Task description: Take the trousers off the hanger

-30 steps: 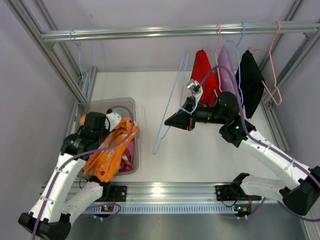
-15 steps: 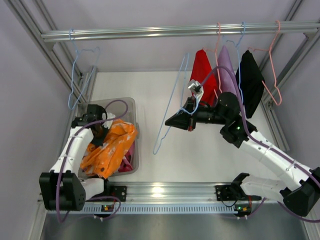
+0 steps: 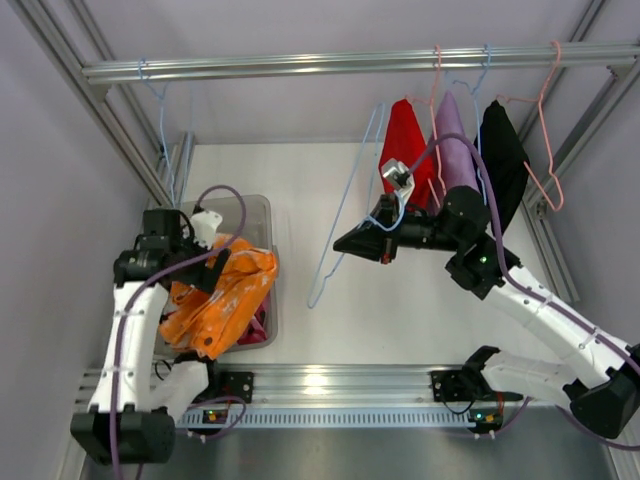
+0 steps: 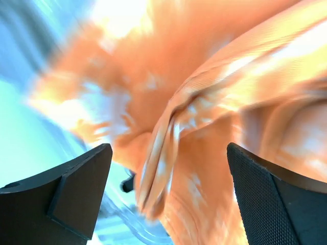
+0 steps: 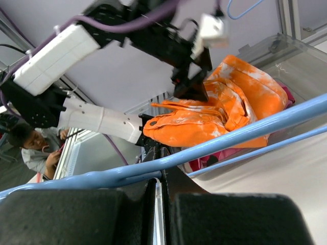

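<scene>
My left fingers (image 4: 71, 189), now spread apart, are still at the orange trousers (image 3: 225, 298) heaped in the bin (image 3: 252, 206), while my right fingers (image 5: 230, 219) stay clenched on the blue hanger (image 5: 265, 122).

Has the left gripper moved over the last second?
Yes. The left gripper has turned and sunk a little, staying over the left part of the bin. Its fingers are open at the orange trousers.

Along the back, a red garment (image 3: 405, 138), a purple one (image 3: 457, 140) and a black one (image 3: 500, 165) hang from the metal rail (image 3: 300, 65). A clear bin (image 3: 257, 216) sits on the white table (image 3: 300, 190).
</scene>
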{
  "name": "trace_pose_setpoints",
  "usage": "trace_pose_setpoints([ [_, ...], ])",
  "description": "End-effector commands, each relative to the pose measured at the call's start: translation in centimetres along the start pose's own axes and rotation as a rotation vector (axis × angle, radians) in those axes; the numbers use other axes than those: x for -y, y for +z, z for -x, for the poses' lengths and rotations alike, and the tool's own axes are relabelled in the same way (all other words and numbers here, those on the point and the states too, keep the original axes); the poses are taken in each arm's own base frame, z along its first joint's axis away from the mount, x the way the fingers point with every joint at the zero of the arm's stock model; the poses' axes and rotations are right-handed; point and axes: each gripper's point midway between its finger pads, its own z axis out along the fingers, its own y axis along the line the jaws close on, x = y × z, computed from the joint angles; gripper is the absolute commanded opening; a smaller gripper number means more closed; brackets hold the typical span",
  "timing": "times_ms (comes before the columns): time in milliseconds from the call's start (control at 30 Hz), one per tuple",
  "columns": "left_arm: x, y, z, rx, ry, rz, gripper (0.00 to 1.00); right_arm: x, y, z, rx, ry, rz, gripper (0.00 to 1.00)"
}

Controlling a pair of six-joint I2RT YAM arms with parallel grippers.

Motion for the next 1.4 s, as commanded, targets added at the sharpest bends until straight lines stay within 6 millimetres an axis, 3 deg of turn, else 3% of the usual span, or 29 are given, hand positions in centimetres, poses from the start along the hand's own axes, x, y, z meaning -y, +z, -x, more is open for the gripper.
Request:
trace_pose_setpoints([
  [0,1.8,-7.1,4.9,0.302,0.061,-0.07,0.99,-2.3,-0.7,2.0,0.048,-0.081,0.045,0.0],
  [67,2.7,-9.8,6.0,0.399,0.071,-0.089,0.99,-2.4,-0.7,2.0,0.047,-0.082,0.046,0.0],
  [167,2.2,-12.7,7.0,0.458,0.043,-0.046,0.99,-2.5,-0.8,2.1,0.048,-0.086,0.047,0.0],
  [233,2.1,-15.7,8.3,0.541,0.044,-0.025,0.99,-2.7,-0.9,2.4,0.057,-0.09,0.045,0.0],
  [300,4.9,-20.0,10.3,0.718,0.121,-0.142,0.99,-2.8,-0.9,2.8,0.071,-0.093,0.048,0.0],
  [333,6.3,-21.0,11.0,0.756,0.15,-0.226,0.99,-2.8,-0.8,2.9,0.078,-0.094,0.047,0.0],
  [367,10.1,-22.7,11.1,0.809,0.22,-0.454,0.99,-2.9,-0.8,3.1,0.085,-0.095,0.051,0.0],
  [433,13.1,-24.5,11.4,0.832,0.239,-0.698,0.98,-3.1,-0.6,3.6,0.098,-0.094,0.06,0.0],
  [467,14.9,-25.7,11.7,0.838,0.221,-0.919,0.95,-3.1,-0.5,3.8,0.102,-0.095,0.064,0.0],
  [500,15.4,-26.1,11.9,0.837,0.205,-1.008,0.93,-3.4,-0.6,4.2,0.11,-0.095,0.069,0.0],
  [600,15.7,-25.0,13.0,0.764,0.058,-1.195,0.88,-3.8,-0.5,4.9,0.127,-0.092,0.077,0.0],
  [633,15.2,-25.3,14.0,0.849,0.149,-1.152,0.86,-3.9,-0.5,5.0,0.128,-0.087,0.08,0.0],
  [667,15.7,-24.5,13.7,0.769,0.034,-1.214,0.86,-4.0,-0.4,5.1,0.133,-0.086,0.083,0.0],
  [700,15.7,-25.1,15.1,0.882,0.148,-1.183,0.86,-4.1,-0.4,5.3,0.136,-0.079,0.085,0.0],
  [767,17.3,-24.9,15.2,0.834,0.114,-1.28,0.85,-4.2,0.0,5.5,0.143,-0.077,0.091,0.0],
  [800,17.7,-25.1,15.6,0.854,0.14,-1.278,0.84,-4.2,0.1,5.6,0.145,-0.069,0.093,0.0],
  [833,18.2,-23.8,16.1,0.8,0.082,-1.271,0.83,-4.3,0.3,5.6,0.145,-0.063,0.097,0.0],
  [867,19.8,-23.7,15.9,0.83,0.197,-1.266,0.83,-4.2,0.5,5.7,0.145,-0.058,0.099,0.0],
  [900,20.4,-24.3,16.2,0.845,0.231,-1.247,0.83,-4.4,0.6,5.8,0.146,-0.054,0.104,0.0],
  [933,20.9,-23.3,16.9,0.841,0.214,-1.193,0.83,-4.3,1.0,5.6,0.138,-0.045,0.106,0.0],
  [967,22.0,-23.6,16.9,0.858,0.27,-1.198,0.83,-4.3,1.1,5.6,0.135,-0.045,0.11,0.0],
  [1133,23.0,-22.5,18.1,0.868,0.286,-1.152,0.82,-4.5,1.9,6.0,0.132,-0.045,0.122,0.0],
  [1367,24.4,-20.4,18.0,0.825,0.347,-1.104,0.7,-4.8,2.2,6.4,0.135,-0.041,0.13,0.0],
])
